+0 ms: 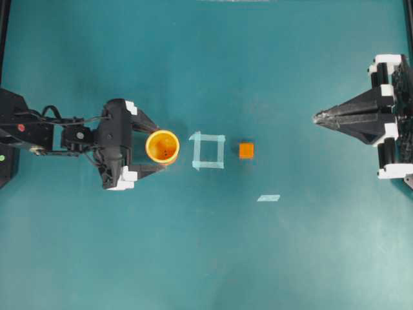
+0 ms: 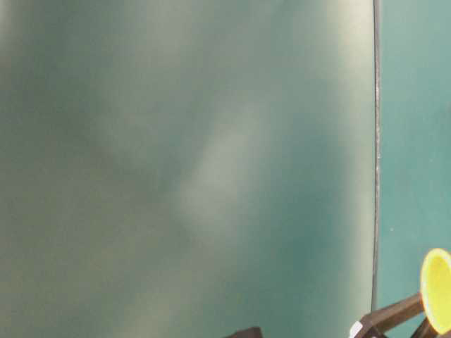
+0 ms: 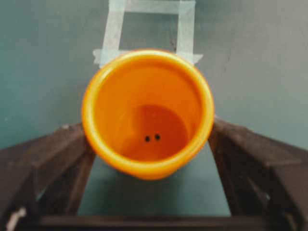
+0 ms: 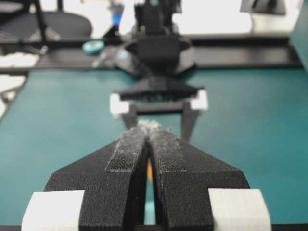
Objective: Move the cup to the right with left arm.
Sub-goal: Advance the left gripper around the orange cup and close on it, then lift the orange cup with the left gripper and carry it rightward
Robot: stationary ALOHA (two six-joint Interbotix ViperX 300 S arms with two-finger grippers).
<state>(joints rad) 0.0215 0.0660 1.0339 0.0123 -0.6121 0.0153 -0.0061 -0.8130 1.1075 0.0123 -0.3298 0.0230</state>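
The yellow-orange cup (image 1: pixel 162 146) stands upright left of centre on the teal table, open side up. My left gripper (image 1: pixel 159 147) reaches in from the left, and its two black fingers (image 1: pixel 146 124) press against the cup's sides. In the left wrist view the cup (image 3: pixel 147 113) sits between the fingers (image 3: pixel 57 154), its rim hiding the contact points. The table-level view catches the cup's rim (image 2: pixel 437 289) and one finger (image 2: pixel 392 315). My right gripper (image 1: pixel 317 118) rests at the far right, shut with nothing in it; its pads (image 4: pixel 126 149) meet at the tip (image 4: pixel 150 126).
Just right of the cup is a square outline of pale tape (image 1: pixel 208 150), also seen beyond the cup (image 3: pixel 149 29) from the left wrist. A small orange cube (image 1: pixel 246 150) lies right of the square. A loose tape strip (image 1: pixel 268 197) lies nearer the front.
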